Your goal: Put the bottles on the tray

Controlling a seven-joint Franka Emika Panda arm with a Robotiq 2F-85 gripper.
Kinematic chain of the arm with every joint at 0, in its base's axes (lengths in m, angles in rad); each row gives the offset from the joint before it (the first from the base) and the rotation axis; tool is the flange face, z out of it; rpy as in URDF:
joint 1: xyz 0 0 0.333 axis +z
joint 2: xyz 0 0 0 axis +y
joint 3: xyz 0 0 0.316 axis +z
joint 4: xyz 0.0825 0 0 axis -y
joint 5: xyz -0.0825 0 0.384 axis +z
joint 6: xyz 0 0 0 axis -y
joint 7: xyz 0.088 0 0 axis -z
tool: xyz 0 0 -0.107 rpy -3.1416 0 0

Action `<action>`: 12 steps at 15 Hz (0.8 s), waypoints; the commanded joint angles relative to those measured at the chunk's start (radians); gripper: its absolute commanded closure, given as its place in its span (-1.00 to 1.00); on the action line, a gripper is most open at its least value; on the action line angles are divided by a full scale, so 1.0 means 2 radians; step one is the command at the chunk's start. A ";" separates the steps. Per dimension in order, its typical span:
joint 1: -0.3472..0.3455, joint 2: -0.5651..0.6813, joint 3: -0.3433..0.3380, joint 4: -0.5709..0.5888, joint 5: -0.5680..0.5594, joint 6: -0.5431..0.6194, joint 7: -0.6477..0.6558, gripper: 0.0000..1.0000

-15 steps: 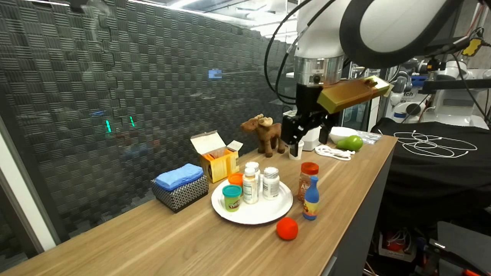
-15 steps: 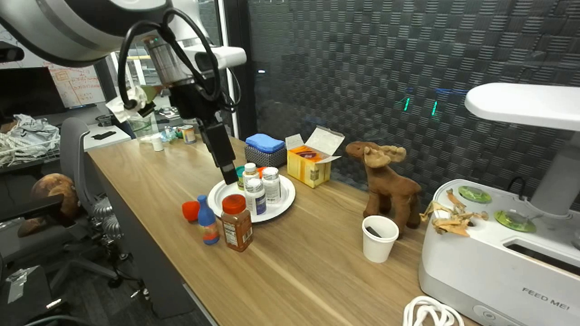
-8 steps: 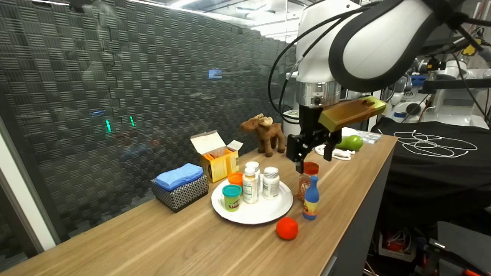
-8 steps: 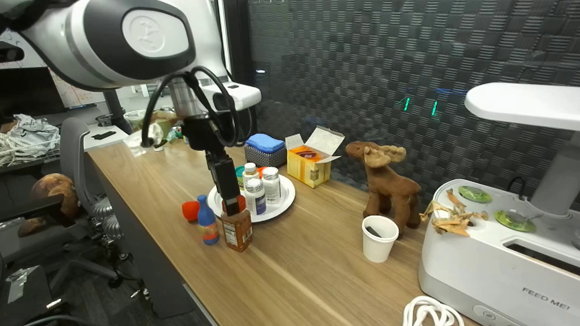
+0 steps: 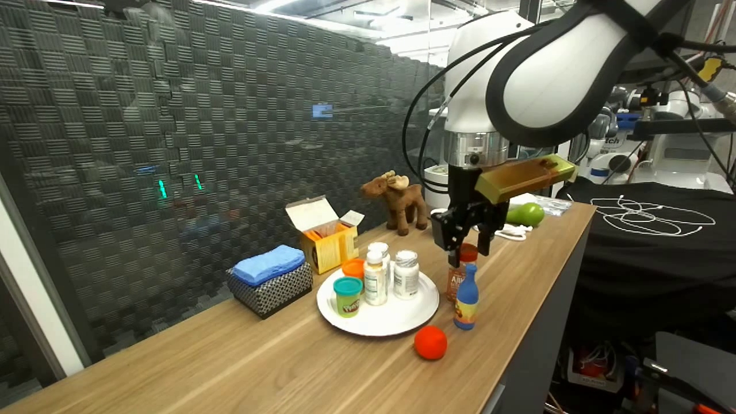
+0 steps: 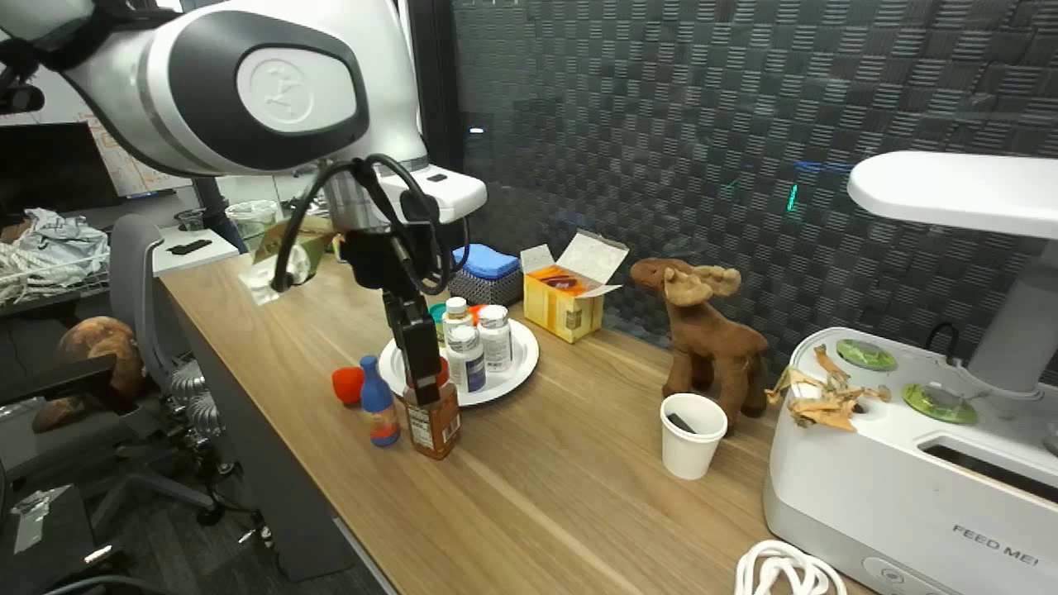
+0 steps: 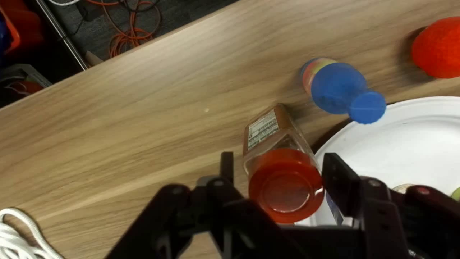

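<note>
A clear jar with brown contents and a red cap (image 5: 456, 282) stands upright on the table beside the tray; it shows in the wrist view (image 7: 264, 126) too. My gripper (image 7: 278, 158) is open, with its fingers on either side of the red cap. The right finger is very near the cap; whether it touches is unclear. A blue bottle (image 5: 466, 302) stands next to the jar. The round white tray (image 5: 397, 322) holds several white bottles (image 5: 406, 276), a green tub with a teal lid (image 5: 348, 296) and an orange-lidded tub (image 5: 353, 268).
A red ball (image 5: 430, 343) lies in front of the tray. A yellow open box (image 5: 330, 250), a patterned box with a blue cloth (image 5: 270, 282) and a toy moose (image 6: 711, 339) stand along the wall. A paper cup (image 6: 691, 450) and a white machine (image 6: 909, 487) are farther along.
My gripper has come down and across to the red-capped jar, and its fingers are now around the cap. The bottles, the tray and the ball have not moved.
</note>
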State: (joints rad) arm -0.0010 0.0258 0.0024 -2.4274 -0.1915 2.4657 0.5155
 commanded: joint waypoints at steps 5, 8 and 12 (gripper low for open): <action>0.000 -0.001 -0.009 0.016 -0.010 0.013 0.002 0.51; 0.007 -0.012 -0.004 0.019 -0.032 -0.012 0.026 0.51; 0.025 -0.051 0.017 0.037 -0.114 -0.092 0.104 0.51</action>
State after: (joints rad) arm 0.0179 0.0073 0.0030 -2.3856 -0.3274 2.4119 0.6189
